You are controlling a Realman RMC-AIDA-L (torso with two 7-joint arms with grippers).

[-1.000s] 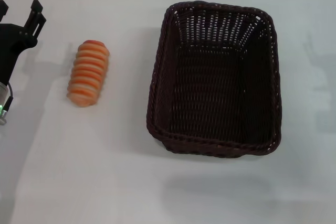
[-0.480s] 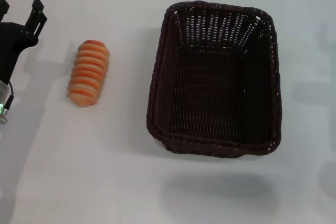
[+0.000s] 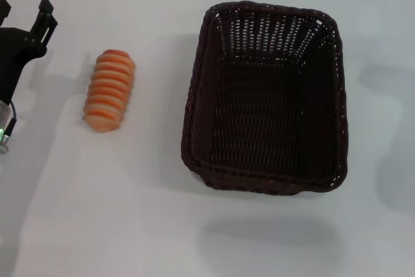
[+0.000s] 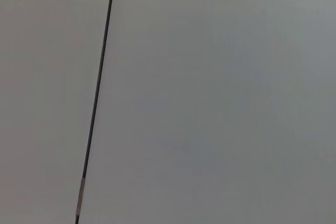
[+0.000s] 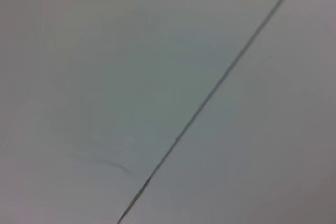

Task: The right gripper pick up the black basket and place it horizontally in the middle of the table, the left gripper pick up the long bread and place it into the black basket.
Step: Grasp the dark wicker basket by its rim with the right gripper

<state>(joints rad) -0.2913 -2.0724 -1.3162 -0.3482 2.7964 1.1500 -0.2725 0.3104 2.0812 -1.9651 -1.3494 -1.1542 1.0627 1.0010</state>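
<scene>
The black basket (image 3: 266,183) stands on the white table (image 3: 117,218), right of centre, its long side running away from me, with nothing in it. The long bread (image 3: 109,90), orange with paler stripes, lies to its left, also pointing away from me. My left gripper (image 3: 24,12) hovers at the table's far left edge, a short way left of the bread, open with nothing between its prongs. The right gripper is out of view. Both wrist views show only grey panels.
Grey wall panels with a dark seam (image 4: 97,103) fill the left wrist view, and a similar seam (image 5: 210,93) crosses the right wrist view. A soft shadow (image 3: 392,180) lies on the table right of the basket.
The shadow on the table's right side has shifted toward the near edge. Basket, bread and left gripper have not moved.
</scene>
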